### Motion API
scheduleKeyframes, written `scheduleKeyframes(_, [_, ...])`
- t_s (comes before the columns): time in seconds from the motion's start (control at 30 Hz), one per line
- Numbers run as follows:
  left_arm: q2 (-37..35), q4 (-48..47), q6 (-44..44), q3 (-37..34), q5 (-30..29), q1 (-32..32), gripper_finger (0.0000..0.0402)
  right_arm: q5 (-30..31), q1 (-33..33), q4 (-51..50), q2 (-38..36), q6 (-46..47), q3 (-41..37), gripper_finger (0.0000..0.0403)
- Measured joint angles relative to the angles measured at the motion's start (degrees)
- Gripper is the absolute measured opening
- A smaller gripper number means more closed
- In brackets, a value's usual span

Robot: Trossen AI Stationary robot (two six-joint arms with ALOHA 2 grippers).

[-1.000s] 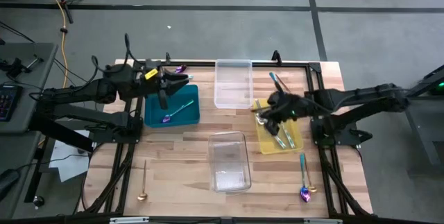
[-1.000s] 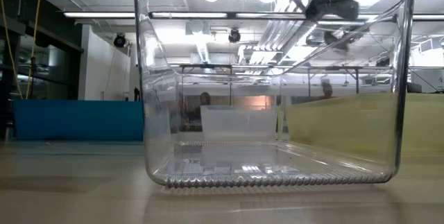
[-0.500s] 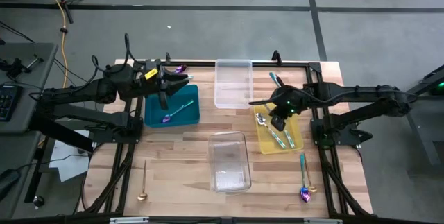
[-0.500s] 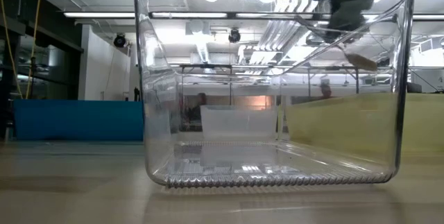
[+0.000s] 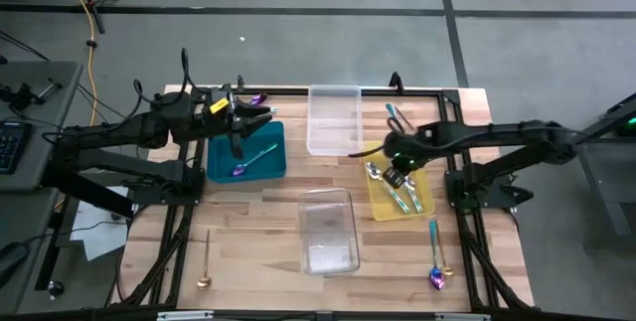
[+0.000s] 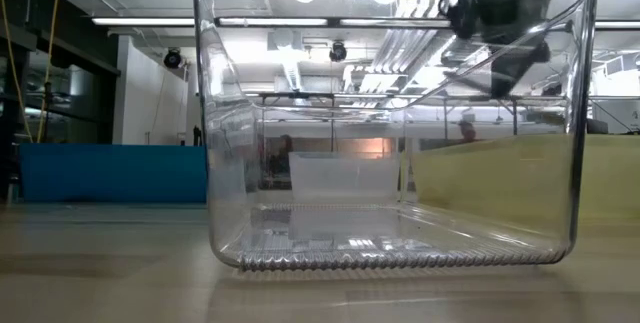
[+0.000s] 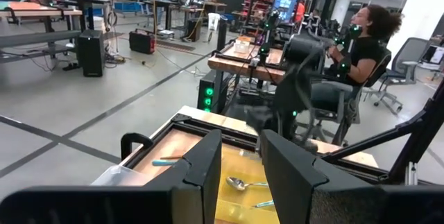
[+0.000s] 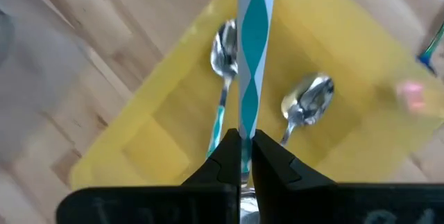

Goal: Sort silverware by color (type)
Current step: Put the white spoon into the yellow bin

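My right gripper (image 5: 397, 169) hovers over the yellow tray (image 5: 417, 205) and is shut on a utensil with a teal-and-white striped handle (image 8: 248, 50). Two silver-bowled spoons (image 8: 223, 50) (image 8: 309, 102) lie in that tray. My left gripper (image 5: 264, 115) is open and empty above the far edge of the teal tray (image 5: 221, 162), which holds a purple-bowled, teal-handled spoon (image 5: 250, 160). A gold spoon (image 5: 204, 259) lies near the front left. A teal-handled purple spoon (image 5: 434, 259) lies near the front right. Another teal utensil (image 5: 396, 115) lies at the far right. My right gripper pinches the striped handle (image 8: 244, 123) between its two fingers. The handle runs on ahead of the fingertips, along the fingers. The fingers slant down over the yellow tray. The utensil is lifted clear of the tray; its other end is hidden behind the fingers.
One clear tray (image 5: 333, 120) stands at the far middle and another (image 5: 328, 230) at the near middle, filling the low view (image 6: 390, 113). A small purple piece (image 5: 257, 98) lies on the far frame rail. A seated person (image 7: 361, 44) shows beyond the table.
My right gripper has kept its hold on the striped utensil, shifted slightly above the yellow tray and turned at the wrist. In the low view it has moved toward the picture's right and a little lower.
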Motion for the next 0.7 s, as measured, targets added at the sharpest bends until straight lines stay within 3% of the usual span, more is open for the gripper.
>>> scheduleKeyframes(0.17, [0.0,0.0,0.0,0.0,0.0,0.0,0.0096,-4.0,0.0,0.0,8.9,1.3,0.0,0.0007])
scheduleKeyframes(0.37, [0.0,0.0,0.0,0.0,0.0,0.0,0.0096,-4.4,-0.4,1.2,17.3,1.3,0.0,0.0007])
scheduleKeyframes(0.57, [0.0,0.0,0.0,0.0,0.0,0.0,0.0096,-4.2,-0.4,2.3,22.1,0.8,0.0,0.0010])
scheduleKeyframes(0.7, [0.0,0.0,0.0,0.0,0.0,0.0,0.0096,-4.4,-0.4,2.3,22.6,0.4,0.0,0.0037])
